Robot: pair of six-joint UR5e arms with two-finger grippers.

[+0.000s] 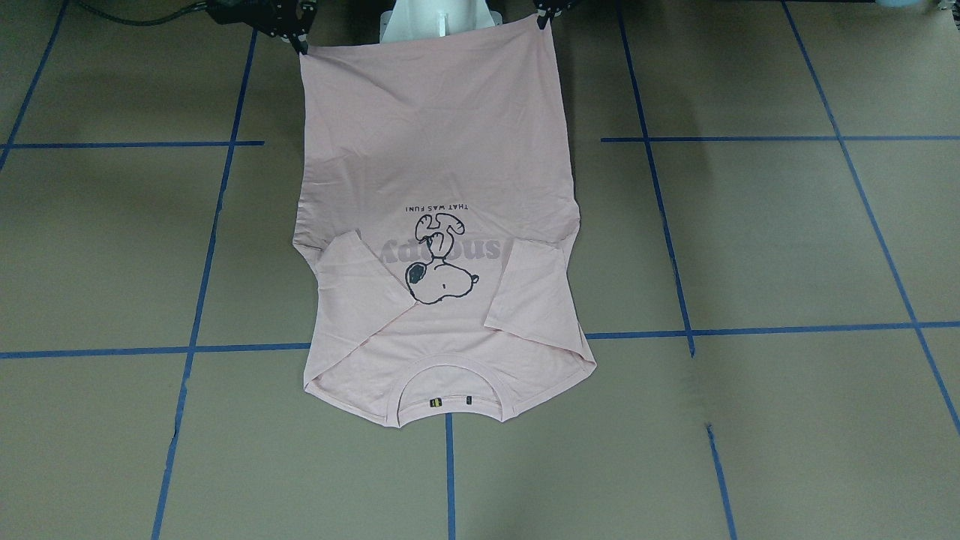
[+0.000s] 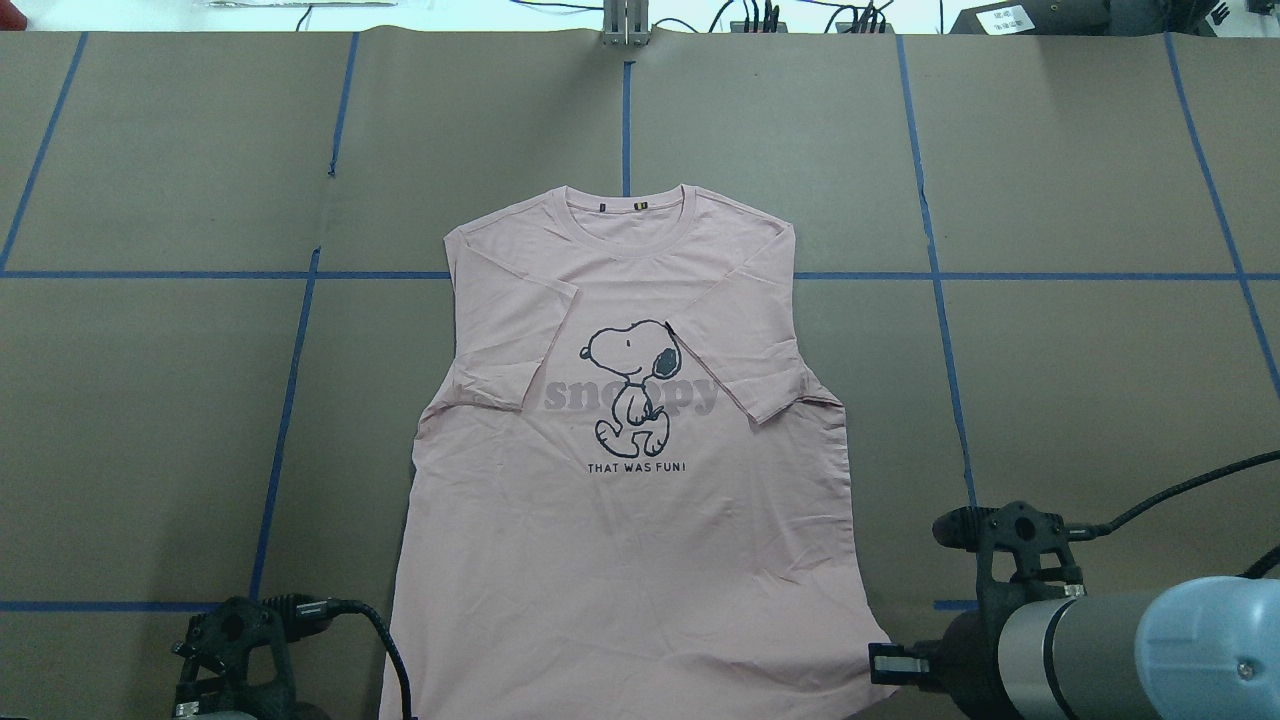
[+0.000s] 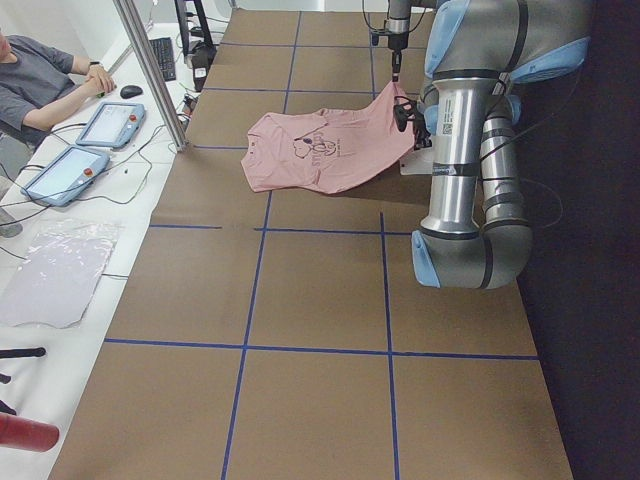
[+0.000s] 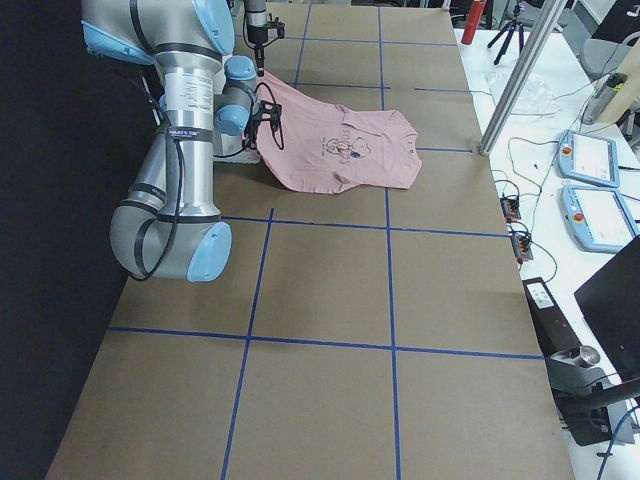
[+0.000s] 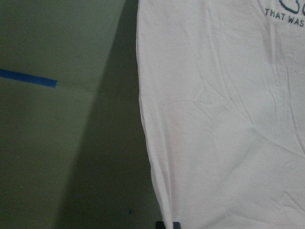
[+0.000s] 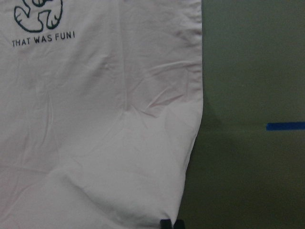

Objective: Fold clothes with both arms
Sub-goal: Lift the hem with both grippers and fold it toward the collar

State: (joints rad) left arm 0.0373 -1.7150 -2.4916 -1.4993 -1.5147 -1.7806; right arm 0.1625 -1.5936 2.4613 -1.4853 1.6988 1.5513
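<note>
At hem corners | left pincer (image 1: 541, 21) grasping T-shirt (image 1: 435, 135) | right pincer (image 1: 302, 45) grasping T-shirt

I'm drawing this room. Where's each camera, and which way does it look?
Front-facing: across the table, facing the robot; left gripper and right gripper hold the T-shirt hem.
Overhead: behind the robot, looking forward; both grippers low in the picture.
Exterior left: table's end; left arm near.
Exterior right: opposite end; right arm near.
Wrist cameras: down the T-shirt's edges; fingertips peek in.
Overhead and front-facing share the dog print.
</note>
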